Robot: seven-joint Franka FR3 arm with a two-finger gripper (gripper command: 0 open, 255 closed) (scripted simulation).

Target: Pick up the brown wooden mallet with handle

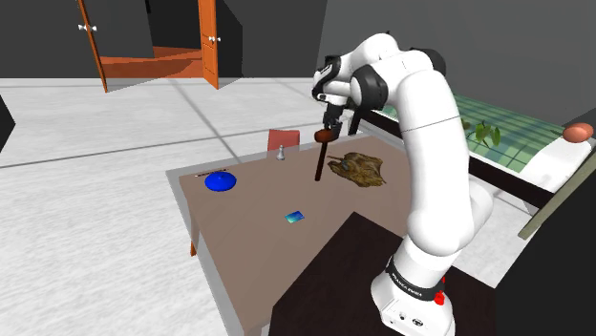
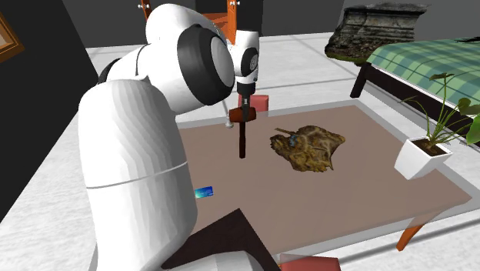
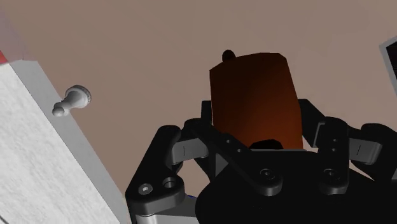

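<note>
**Item 1.** Brown wooden mallet (image 1: pixel 325 137) (image 2: pixel 244 116) (image 3: pixel 254 95), block head, dark straight handle. Location: raised over the far half of the brown flat-topped counter (image 1: pixel 248 239) (image 2: pixel 346 200). The head is uppermost and the handle hangs straight down. Whether the handle's lower end touches the counter cannot be told.

**Item 2.** Black two-finger gripper (image 1: pixel 329 129) (image 2: pixel 245 108) (image 3: pixel 257 124), pointing downward. The fingers pinch the mallet head from both sides. In the wrist view the head sits clasped between them.

**Item 3.** Lumpy brown-olive mass (image 1: pixel 358 169) (image 2: pixel 308 146), lying on the counter. It is at three o'clock of the handle in both exterior views, near but apart.

**Item 4.** Small grey pawn-shaped figure (image 1: pixel 281 152) (image 3: pixel 73 100), standing by the counter's far edge. It is at ten o'clock of the handle's lower end in the shoulder view.

**Item 5.** Reddish block (image 1: pixel 284 140) (image 2: pixel 258 102), just behind the pawn-shaped figure.

**Item 6.** Blue round dome-shaped piece (image 1: pixel 221 180), on the counter. It is at nine o'clock of the mallet in the shoulder view, well apart.

**Item 7.** Small blue card (image 1: pixel 294 217) (image 2: pixel 203 192), lying flat on the counter. It is at seven o'clock of the handle in the shoulder view.

**Item 8.** Green plant in a white pot (image 2: pixel 421 156), at the counter's edge. It is at three o'clock of the lumpy mass in the second exterior view.
</note>
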